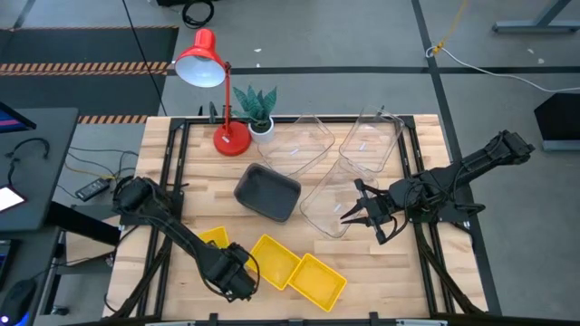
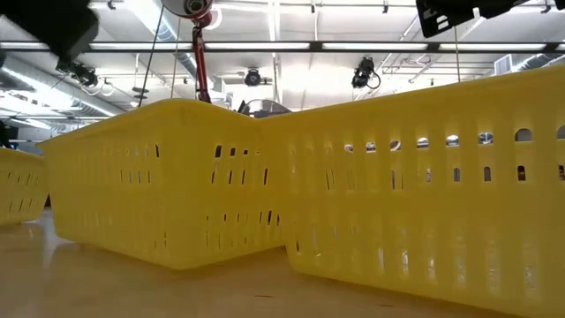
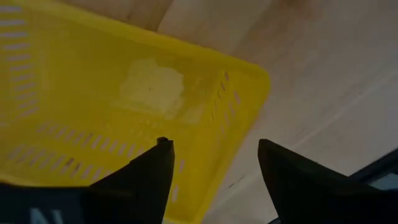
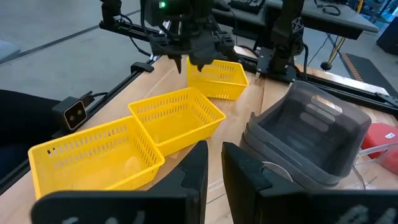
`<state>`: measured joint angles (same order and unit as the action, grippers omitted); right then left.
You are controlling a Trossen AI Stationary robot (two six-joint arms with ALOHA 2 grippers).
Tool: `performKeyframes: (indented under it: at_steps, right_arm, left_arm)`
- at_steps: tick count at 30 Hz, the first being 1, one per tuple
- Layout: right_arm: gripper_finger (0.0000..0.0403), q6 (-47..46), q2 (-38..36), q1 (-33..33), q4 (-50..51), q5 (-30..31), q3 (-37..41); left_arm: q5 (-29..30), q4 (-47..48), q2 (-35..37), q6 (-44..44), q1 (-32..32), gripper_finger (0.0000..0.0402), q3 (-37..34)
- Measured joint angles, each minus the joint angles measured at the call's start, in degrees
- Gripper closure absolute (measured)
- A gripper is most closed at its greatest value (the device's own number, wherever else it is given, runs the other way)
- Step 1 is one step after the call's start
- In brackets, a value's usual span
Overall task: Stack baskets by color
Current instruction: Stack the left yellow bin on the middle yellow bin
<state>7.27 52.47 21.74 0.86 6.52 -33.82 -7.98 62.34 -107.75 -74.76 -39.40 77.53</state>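
Along the table's near edge lie three yellow slotted plastic baskets. The rightmost yellow basket (image 1: 317, 280) and the middle yellow basket (image 1: 274, 261) touch, their long axes running diagonally from near right to far left. The left gripper (image 1: 237, 276) hangs over the leftmost one's near end, fingers spread and released, arm stretched low from the left. The third yellow basket (image 1: 215, 237) sits just behind the middle one. Farther back stands the dark grey plastic basket (image 1: 267, 192), also diagonal. The right gripper (image 1: 355, 214), fingers nearly closed on nothing, reaches over a clear see-through basket (image 1: 326, 201).

Three baskets (image 1: 272, 261) sit in a row along the table's (image 1: 390, 272) front edge, the stacked baskets (image 1: 267, 192) behind them.
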Motion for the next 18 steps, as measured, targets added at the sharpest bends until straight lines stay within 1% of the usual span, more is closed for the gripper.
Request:
performKeyframes:
  at_steps: [4, 7, 12, 16, 18]
  right_arm:
    - [0.0351, 0.0, 0.0, 0.0, 0.0, 0.0, 0.0]
    - [0.0351, 0.0, 0.0, 0.0, 0.0, 0.0, 0.0]
    - [0.0351, 0.4, 0.0, 0.0, 0.0, 0.0, 0.0]
    - [0.0351, 0.5, 0.0, 0.0, 0.0, 0.0, 0.0]
    - [0.0351, 1.0, 0.0, 0.0, -0.1, 0.0, 0.0]
  left_arm:
    - [-0.2, -1.8, 0.0, -0.9, 0.0, 0.0189, -1.7]
    - [-0.2, -1.5, 0.0, -1.1, 0.2, 0.0222, -1.9]
    - [-0.3, -1.8, 0.0, -1.1, 0.3, 0.0299, -1.9]
    - [-0.8, -1.7, 0.0, 0.1, 0.7, 0.0375, -1.6]
    - [-1.0, -1.4, 0.0, 0.4, 0.8, 0.0387, -0.8]
